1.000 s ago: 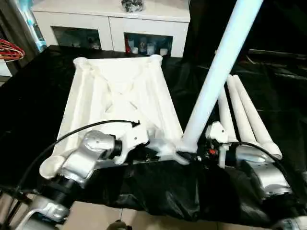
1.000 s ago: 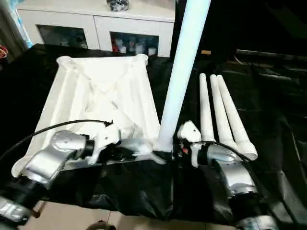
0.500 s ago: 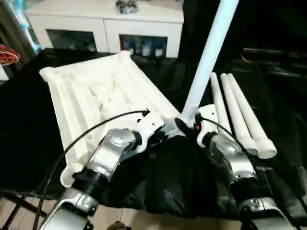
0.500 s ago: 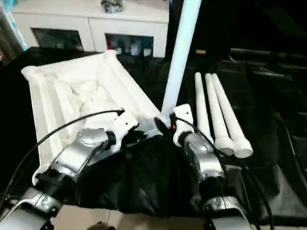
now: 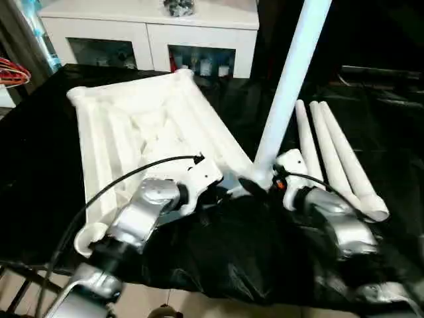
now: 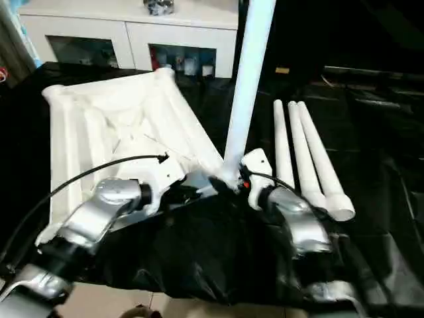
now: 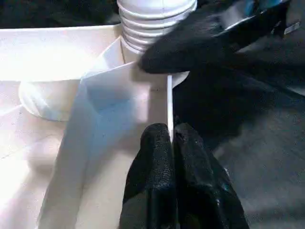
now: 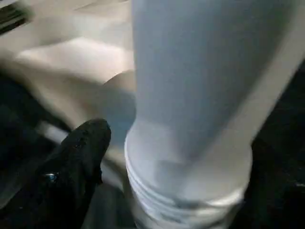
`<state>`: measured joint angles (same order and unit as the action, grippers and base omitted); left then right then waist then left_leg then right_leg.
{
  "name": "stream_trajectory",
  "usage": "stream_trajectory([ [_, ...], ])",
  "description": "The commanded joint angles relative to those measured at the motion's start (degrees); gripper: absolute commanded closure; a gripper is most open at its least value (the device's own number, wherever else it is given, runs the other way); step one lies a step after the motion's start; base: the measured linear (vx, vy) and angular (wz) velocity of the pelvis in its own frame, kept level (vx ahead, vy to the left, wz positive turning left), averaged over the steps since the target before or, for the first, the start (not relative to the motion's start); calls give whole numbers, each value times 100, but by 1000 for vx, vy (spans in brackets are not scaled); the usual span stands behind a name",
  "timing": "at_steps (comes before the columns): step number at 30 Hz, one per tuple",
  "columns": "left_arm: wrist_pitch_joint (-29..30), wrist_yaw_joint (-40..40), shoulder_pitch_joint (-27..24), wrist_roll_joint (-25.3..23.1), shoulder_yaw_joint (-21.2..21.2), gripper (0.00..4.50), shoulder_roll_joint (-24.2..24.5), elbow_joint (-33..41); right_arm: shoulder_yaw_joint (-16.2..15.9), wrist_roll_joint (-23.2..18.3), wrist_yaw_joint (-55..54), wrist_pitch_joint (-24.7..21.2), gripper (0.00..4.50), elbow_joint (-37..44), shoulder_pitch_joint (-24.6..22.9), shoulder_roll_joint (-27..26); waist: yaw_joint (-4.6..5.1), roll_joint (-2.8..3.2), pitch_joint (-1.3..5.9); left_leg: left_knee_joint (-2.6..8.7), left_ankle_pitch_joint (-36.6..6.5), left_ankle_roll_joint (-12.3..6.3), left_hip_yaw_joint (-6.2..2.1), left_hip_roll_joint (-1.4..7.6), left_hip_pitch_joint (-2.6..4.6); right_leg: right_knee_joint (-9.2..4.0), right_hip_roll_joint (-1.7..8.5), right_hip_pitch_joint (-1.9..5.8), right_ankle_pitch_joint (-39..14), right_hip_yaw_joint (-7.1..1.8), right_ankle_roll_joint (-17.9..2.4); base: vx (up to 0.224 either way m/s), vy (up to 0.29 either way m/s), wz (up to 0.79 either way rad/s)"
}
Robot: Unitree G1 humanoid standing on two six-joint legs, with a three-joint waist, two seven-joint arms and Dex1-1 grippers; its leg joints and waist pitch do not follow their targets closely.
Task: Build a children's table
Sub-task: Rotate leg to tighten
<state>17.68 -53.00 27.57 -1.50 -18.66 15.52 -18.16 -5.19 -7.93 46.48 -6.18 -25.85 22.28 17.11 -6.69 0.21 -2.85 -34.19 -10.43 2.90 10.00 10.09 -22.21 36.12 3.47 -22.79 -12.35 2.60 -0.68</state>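
The white plastic rectangular table top (image 5: 142, 129) with a raised rim lies upside down on the black-covered work surface (image 5: 40, 165), its ribbed underside facing up. It lies askew, and its far corner sits near the white cabinet with glass doors (image 5: 152, 40) behind the surface. At the near corner on the robot's right side, one long round white plastic leg (image 5: 288, 86) stands almost upright with a slight lean, and its ribbed thick end (image 7: 155, 24) sits at the rounded corner socket.

The left gripper (image 7: 172, 143) has its two black fingers pressed together on the thin raised rim of the table top, just beside that corner. The right gripper (image 5: 264, 187) is at the base of the standing leg. In the right wrist view one black finger (image 8: 78, 162) is seen just beside the thick end of the leg; I cannot tell if the fingers clamp the leg or stand free of it.

Three more tapered white legs (image 5: 334, 156) lie side by side on the black cover, to the right of the standing leg.
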Motion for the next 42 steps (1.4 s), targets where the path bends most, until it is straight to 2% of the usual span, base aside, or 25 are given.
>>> stream_trajectory([
  [1, -288, -286, 42, 338, -35, 450, -93, 311, -172, -112, 376, -31, 37, 242, -21, 27, 2, -30, 364, 372, -692, -471, -97, 323, 102, -411, 493, 283, -64, -258, -1314, 0, 0, 0],
  [3, -295, -617, -15, 444, -42, 450, 106, 460, -243, -188, 831, -22, 37, 417, -128, 291, -16, -40, 373, 364, -685, -469, -101, 326, 100, -398, 498, 304, -63, -255, -1336, 0, 0, 0],
  [9, -309, -1001, -74, 493, -43, 450, 359, 554, -309, -321, 1352, -147, 37, 673, -257, 596, -16, -31, 346, 381, -832, -448, -98, 326, 103, -436, 494, 290, -374, -260, -1320, 0, 0, 0],
  [15, -294, -1255, -94, 548, -101, 450, 516, 588, -337, -404, 1559, -270, 88, 779, -305, 685, -12, -30, 357, 369, -732, -452, -97, 325, 107, -418, 493, 283, -250, -256, -1369, 0, 0, 0],
  [16, -285, -1271, -99, 551, -107, 450, 524, 594, -344, -425, 1588, -302, 109, 785, -309, 685, -17, -29, 360, 369, -719, -449, -98, 326, 106, -410, 488, 285, -233, -253, -1375, 0, 0, 0],
  [19, -259, -1293, -111, 557, -108, 450, 528, 603, -369, -437, 1618, -357, 117, 806, -328, 674, -16, -33, 365, 364, -681, -462, -97, 327, 111, -399, 486, 283, -140, -251, -1396, 0, 0, 0],
  [20, -254, -1298, -117, 556, -106, 450, 524, 601, -392, -429, 1606, -378, 143, 826, -347, 661, -20, -32, 366, 361, -670, -465, -96, 327, 107, -395, 489, 288, -113, -253, -1411, 0, 0, 0],
  [22, -257, -1302, -123, 550, -106, 450, 517, 595, -406, -423, 1580, -413, 155, 849, -370, 645, -23, -34, 361, 365, -698, -456, -95, 326, 107, -404, 491, 290, -166, -252, -1395, 0, 0, 0],
  [26, -179, -1067, -118, 512, -78, 450, 355, 559, -371, -241, 844, -705, 173, 775, -400, 343, -9, -36, 355, 382, -720, -399, -104, 325, 107, -411, 489, 284, -288, -250, -1362, 0, 0, 0],
  [28, -18, -681, -4, 398, -54, 450, 142, 440, -193, -15, -62, -830, 174, 413, -232, 40, 46, -43, 336, 407, -879, -241, -106, 309, 105, -450, 491, 281, -636, -247, -1310, 0, 0, 0],
  [31, 114, -144, 183, 222, -11, 450, -165, 199, 53, -32, -762, -940, 175, 139, -77, -309, 99, -34, 329, 417, -1104, -74, -105, 303, 149, -503, 499, 252, -1089, -262, -1228, 0, 0, 0],
  [36, 299, 908, 552, 20, 172, 450, -766, -360, 281, 149, -2028, -837, 176, -478, 301, -844, 113, -25, 332, 417, -1079, -14, -110, 287, 122, -524, 509, 262, -1157, -267, -1122, 0, 0, 0],
  [38, 255, 1274, 709, -17, 215, 450, -1001, -603, 291, 153, -2317, -546, 176, -802, 557, -1131, 126, -16, 348, 412, -1045, 2, -110, 284, 125, -514, 506, 251, -1025, -268, -1141, 0, 0, 0],
  [40, 229, 1265, 710, -22, 208, 450, -1026, -598, 322, 105, -2301, -475, 176, -835, 605, -1208, 109, -22, 365, 401, -876, -70, -112, 288, 99, -475, 502, 284, -654, -264, -1169, 0, 0, 0],
  [41, 225, 1232, 699, -15, 204, 450, -1027, -582, 328, 93, -2284, -463, 120, -840, 620, -1220, 106, -21, 368, 397, -824, -102, -112, 288, 95, -462, 500, 287, -536, -264, -1183, 0, 0, 0],
  [42, 228, 1206, 690, -14, 204, 450, -1039, -571, 352, 104, -2294, -452, 106, -864, 647, -1252, 104, -23, 376, 388, -731, -164, -108, 284, 89, -440, 491, 295, -323, -259, -1209, 0, 0, 0],
])
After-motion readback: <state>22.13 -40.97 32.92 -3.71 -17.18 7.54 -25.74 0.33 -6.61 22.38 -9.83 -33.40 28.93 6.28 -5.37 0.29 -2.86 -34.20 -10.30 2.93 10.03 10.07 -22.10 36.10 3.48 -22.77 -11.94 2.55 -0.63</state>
